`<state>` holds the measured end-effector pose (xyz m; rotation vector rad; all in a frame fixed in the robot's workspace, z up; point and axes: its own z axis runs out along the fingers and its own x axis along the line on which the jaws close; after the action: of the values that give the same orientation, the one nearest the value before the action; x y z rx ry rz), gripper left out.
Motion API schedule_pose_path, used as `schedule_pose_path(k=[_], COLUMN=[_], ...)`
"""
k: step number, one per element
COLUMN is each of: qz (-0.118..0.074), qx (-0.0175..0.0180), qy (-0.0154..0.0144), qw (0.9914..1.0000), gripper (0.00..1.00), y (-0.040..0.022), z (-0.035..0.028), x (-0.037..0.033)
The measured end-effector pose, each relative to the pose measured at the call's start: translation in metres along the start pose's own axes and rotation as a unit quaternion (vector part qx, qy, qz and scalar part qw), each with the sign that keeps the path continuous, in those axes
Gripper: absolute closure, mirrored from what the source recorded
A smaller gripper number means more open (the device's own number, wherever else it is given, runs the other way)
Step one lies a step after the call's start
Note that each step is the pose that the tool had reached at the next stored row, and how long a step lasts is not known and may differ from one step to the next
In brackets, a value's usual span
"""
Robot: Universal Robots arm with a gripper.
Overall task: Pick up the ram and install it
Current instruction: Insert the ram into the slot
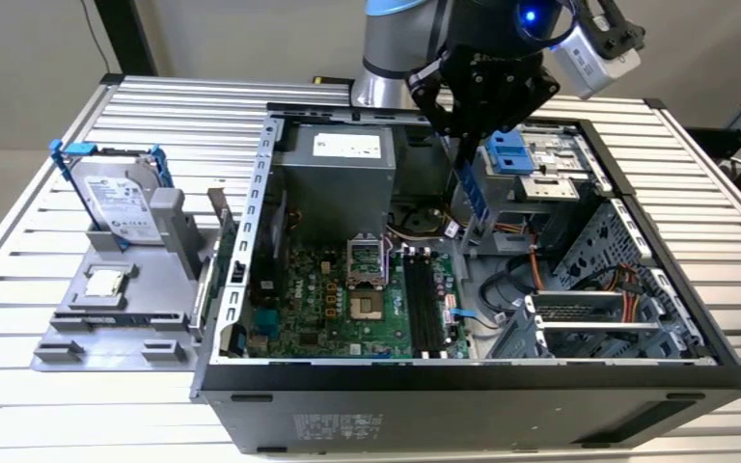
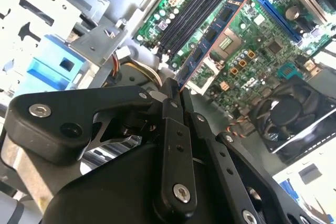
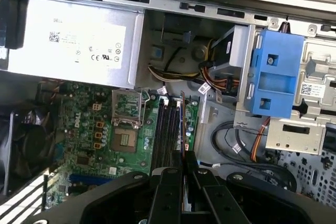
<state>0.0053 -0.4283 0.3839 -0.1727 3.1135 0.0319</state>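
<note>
My gripper (image 1: 469, 133) is shut on the ram (image 1: 467, 193), a long narrow blue-green board that hangs on edge from the fingers inside the open computer case (image 1: 248, 241). The ram's lower end is above the black memory slots (image 1: 428, 309) on the green motherboard, apart from them. In the second wrist view the ram (image 2: 212, 38) runs out from the closed gripper (image 2: 173, 92) roughly parallel to the memory slots (image 2: 197, 9). In the first wrist view the ram (image 3: 182, 124) shows edge-on beyond the gripper (image 3: 184, 162), over the slots (image 3: 167, 129).
A silver hard drive with blue rails (image 1: 120, 198) and a small square processor chip (image 1: 104, 282) rest on a grey stand at the exterior view's left. Inside the case are the power supply (image 1: 339, 164), an open processor socket (image 1: 368, 309), a blue drive bracket (image 1: 509, 149) and loose cables (image 1: 512, 289).
</note>
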Motion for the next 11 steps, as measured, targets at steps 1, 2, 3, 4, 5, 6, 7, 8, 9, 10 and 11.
schedule_pose_path(k=[1, 2, 3, 4, 5, 6, 7, 8, 9, 10, 11], qz=[0.001, 0.001, 0.001, 0.001, 0.001, 0.001, 0.001, 0.001, 0.002, 0.002, 0.003], qx=[0.0, 0.0001, 0.0002, 0.0004, 0.0004, 0.0004, 0.0005, 0.0004, 0.0004, 0.0005, 0.0005], qy=[0.0, 0.0, 0.0, 0.0, 0.0, 0.0, 0.0, 0.0, 0.0, 0.0, 0.0], qw=[1.0, 1.0, 1.0, 1.0, 1.0, 1.0, 1.0, 1.0, 1.0, 1.0, 1.0], gripper=[1.0, 1.0, 1.0, 1.0, 1.0, 1.0, 1.0, 1.0, 1.0, 1.0, 1.0], y=[0.0, 0.0001, 0.0001, 0.0001, -0.0001, -0.0002, -0.0004, -0.0006, -0.0007, -0.0009, -0.0011], z=[0.0, 0.0001, 0.0005, 0.0011, 0.0021, 0.0035, 0.005, 0.0069, 0.0088, 0.0106, 0.0124], x=[0.0, 0.0, 0.0, -0.0001, -0.0006, -0.0016, -0.0028, -0.0039, -0.005, -0.0061, -0.0073])
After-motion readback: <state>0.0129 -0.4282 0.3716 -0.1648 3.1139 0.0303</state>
